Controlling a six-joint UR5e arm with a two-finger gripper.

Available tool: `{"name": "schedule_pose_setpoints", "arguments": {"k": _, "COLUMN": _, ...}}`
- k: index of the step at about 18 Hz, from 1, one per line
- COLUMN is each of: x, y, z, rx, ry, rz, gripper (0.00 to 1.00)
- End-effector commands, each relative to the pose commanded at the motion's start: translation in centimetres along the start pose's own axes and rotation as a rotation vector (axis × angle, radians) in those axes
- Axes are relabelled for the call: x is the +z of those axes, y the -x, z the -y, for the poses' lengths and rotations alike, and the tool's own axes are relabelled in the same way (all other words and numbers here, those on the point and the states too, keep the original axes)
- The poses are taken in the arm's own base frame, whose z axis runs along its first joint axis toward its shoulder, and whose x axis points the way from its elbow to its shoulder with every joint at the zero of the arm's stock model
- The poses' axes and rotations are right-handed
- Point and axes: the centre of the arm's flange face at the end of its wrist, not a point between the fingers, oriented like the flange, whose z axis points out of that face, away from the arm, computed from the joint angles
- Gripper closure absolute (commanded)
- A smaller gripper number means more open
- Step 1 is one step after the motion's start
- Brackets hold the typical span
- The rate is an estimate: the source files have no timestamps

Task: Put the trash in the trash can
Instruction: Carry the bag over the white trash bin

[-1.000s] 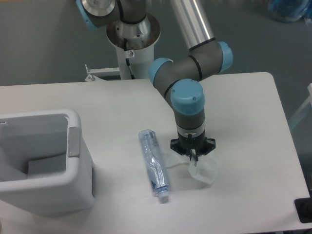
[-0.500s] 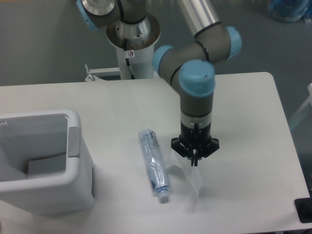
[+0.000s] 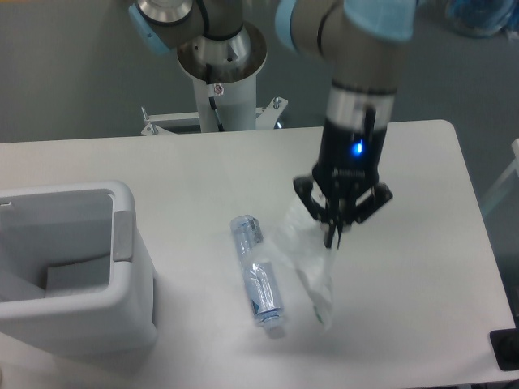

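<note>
My gripper [image 3: 335,238] is shut on the top of a translucent white plastic bag [image 3: 310,267], which hangs below it above the table, right of centre. A slim clear bluish bottle [image 3: 258,275] lies on its side on the table just left of the hanging bag, cap end toward the front. The trash can [image 3: 130,243], a boxy pale grey-white bin with a thick rim and grey tab, stands at the left edge, well apart from the gripper.
The white table [image 3: 422,186] ends at the right and front edges. The arm's base column [image 3: 220,73] rises behind the table's back edge. A dark object [image 3: 507,350] sits at the front right corner.
The gripper has risen from the table with the bag in its fingers, and the bag now hangs stretched out. The arm has swung upward. The bottle and bin have stayed put.
</note>
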Motion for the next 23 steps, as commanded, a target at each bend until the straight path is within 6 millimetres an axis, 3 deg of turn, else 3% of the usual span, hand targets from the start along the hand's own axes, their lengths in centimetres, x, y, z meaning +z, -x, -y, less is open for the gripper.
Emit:
{"name": "schedule_pose_setpoints", "arguments": {"k": 6, "x": -1.0, "y": -8.1, "z": 0.7, "rx": 0.054, "ry": -0.03, "rz": -0.102, "gripper": 0.85}}
{"name": "schedule_pose_setpoints", "arguments": {"k": 10, "x": -0.4, "y": -14.7, "z": 0.3, "rx": 0.075, "ry": -0.013, "rz": -0.173, "gripper": 0.85}}
{"name": "schedule_pose_setpoints", "arguments": {"k": 11, "x": -1.2, "y": -16.2, "z": 0.2, "rx": 0.088, "ry": -0.021, "rz": -0.184, "gripper": 0.85}}
{"name": "schedule_pose_setpoints", "arguments": {"k": 14, "x": -1.8, "y": -18.4, "z": 0.1, "rx": 0.079, "ry": -0.024, "rz": -0.204, "gripper": 0.85}}
{"name": "schedule_pose_setpoints", "arguments": {"k": 17, "x": -0.6, "y": -21.0, "z": -0.8, "rx": 0.097, "ry": 0.005, "rz": -0.24, "gripper": 0.85}}
{"name": "schedule_pose_setpoints", "arguments": {"k": 20, "x": 2.1, "y": -23.3, "z": -1.8, "rx": 0.119, "ry": 0.054, "rz": -0.277, "gripper": 0.84}}
{"name": "schedule_pose_setpoints", "arguments": {"k": 23, "x": 5.0, "y": -23.8, "z": -2.5, "rx": 0.128, "ry": 0.093, "rz": -0.294, "gripper": 0.84}}
